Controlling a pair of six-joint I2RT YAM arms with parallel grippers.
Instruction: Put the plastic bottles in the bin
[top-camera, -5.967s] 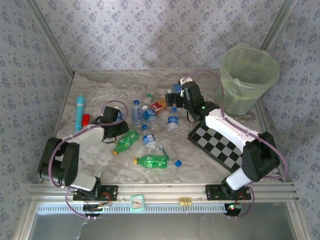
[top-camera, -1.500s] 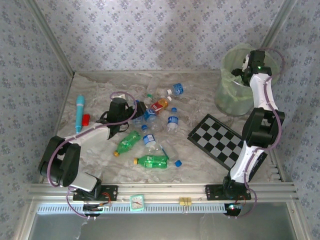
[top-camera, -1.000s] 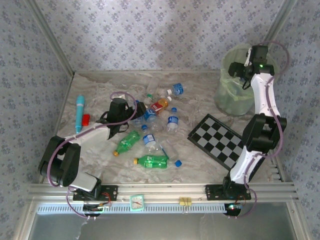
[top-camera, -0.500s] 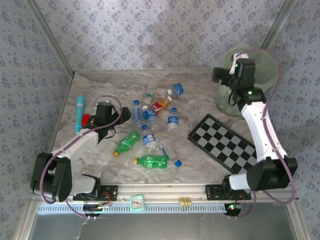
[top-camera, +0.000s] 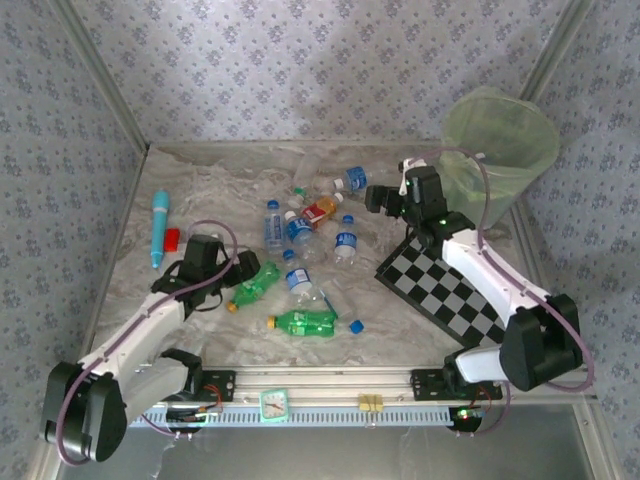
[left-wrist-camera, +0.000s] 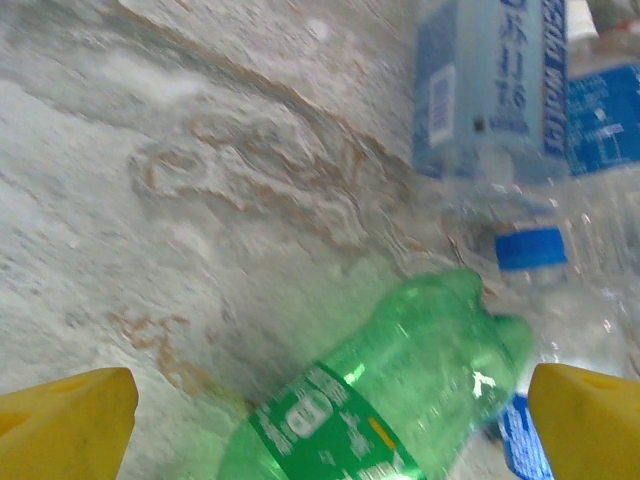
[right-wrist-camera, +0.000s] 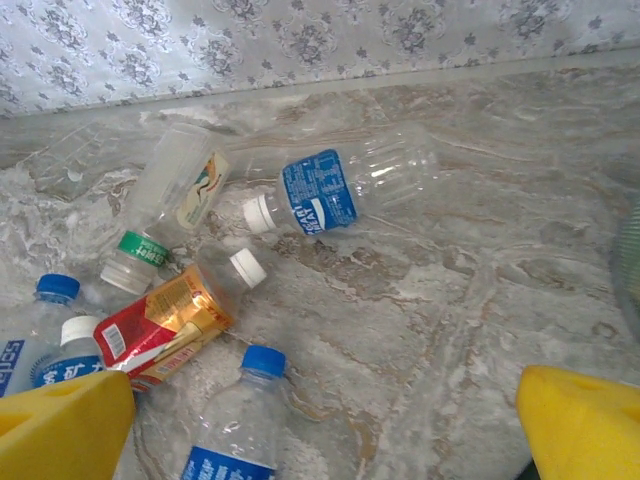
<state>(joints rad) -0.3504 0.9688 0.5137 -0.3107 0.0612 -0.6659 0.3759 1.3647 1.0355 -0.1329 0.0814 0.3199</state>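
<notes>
Two grippers, both spread wide and holding nothing. The left gripper (top-camera: 243, 266) hangs just beside a green bottle (top-camera: 252, 283); its wrist view is blurred, and its yellow fingertips (left-wrist-camera: 62, 420) show only as corners at the bottom edge; the green bottle's lobed base lies between them, its cap end cut off below, and whether either finger touches it I cannot tell. The right gripper (top-camera: 378, 198) hovers over the far corner of the board (top-camera: 440, 290), between the bottles (top-camera: 300, 235) and the bin (top-camera: 500, 150); the bottles lie scattered mid-table, well apart from the bin at the far right corner; what is inside its hazy wall cannot be made out. In the right wrist view a red-labelled bottle (right-wrist-camera: 165, 325) is partly hidden behind one fingertip, and a blue-capped bottle (right-wrist-camera: 240, 420) runs off the lower edge.
</notes>
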